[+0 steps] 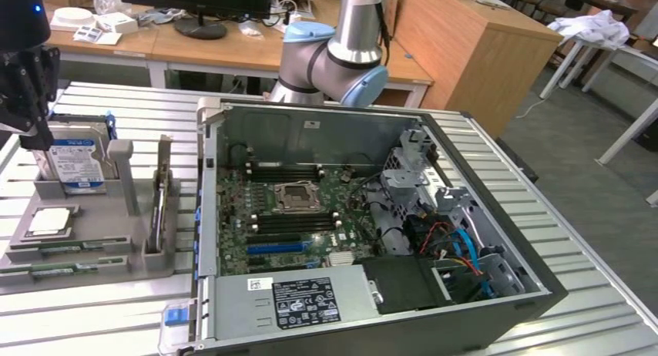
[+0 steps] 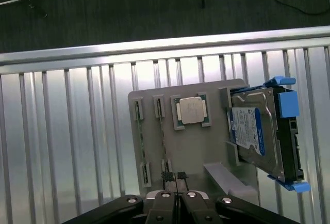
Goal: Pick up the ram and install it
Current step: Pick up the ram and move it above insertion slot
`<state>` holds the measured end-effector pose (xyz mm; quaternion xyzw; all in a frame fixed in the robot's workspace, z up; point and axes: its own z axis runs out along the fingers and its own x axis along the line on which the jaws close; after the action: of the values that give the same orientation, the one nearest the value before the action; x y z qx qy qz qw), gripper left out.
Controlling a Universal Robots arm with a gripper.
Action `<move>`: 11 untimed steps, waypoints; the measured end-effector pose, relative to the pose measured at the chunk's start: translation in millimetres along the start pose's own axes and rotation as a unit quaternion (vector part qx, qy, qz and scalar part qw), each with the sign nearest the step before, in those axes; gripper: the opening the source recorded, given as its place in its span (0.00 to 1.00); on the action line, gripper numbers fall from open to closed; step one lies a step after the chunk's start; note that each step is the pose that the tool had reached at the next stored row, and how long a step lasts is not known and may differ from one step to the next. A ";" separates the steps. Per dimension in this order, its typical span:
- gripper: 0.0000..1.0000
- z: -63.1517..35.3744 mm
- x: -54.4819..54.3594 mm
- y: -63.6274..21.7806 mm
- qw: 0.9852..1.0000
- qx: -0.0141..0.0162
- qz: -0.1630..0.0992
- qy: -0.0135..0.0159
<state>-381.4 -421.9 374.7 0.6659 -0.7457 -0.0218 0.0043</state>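
hanging over the gray holder (image 1: pixel 98 257) on its hard drive (image 1: pixel 76 162) side, the gripper (image 1: pixel 37 139) is pinched fully shut with nothing in it. the ram (image 1: pixel 64 248) sits on edge in a narrow slot of the holder, on the far side of the processor chip (image 1: pixel 52 221) from the drive. a second green stick (image 1: pixel 49 270) sits in the holder's outermost slot, just beside the first. in the wrist view the closed gripper (image 2: pixel 175 177) lines up close to the ram (image 2: pixel 163 131), which shows there as a thin line in its slot.

the main risk, as i judge it, is the closed fingers. if they come down onto the holder like this, they would press on the stick's top edge or the slot walls instead of straddling the board, and could jam or chip it.

the two sticks are close neighbours in the holder, so a small sideways error could catch the wrong one or clip both.

the drive stands tall at the holder's far end, close to the gripper body, so a careless sideways move could knock it over.

a skewed grip on so thin a board could let it twist, and it would then meet the black memory slots (image 1: pixel 290 171) in the open computer case (image 1: pixel 308 129) beside the holder at an angle and fail to seat.
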 end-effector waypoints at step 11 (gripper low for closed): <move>0.24 0.1 0.0 0.0 1.000 0.000 0.000 0.000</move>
<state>-381.4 -421.9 374.6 0.6659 -0.7457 -0.0219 0.0043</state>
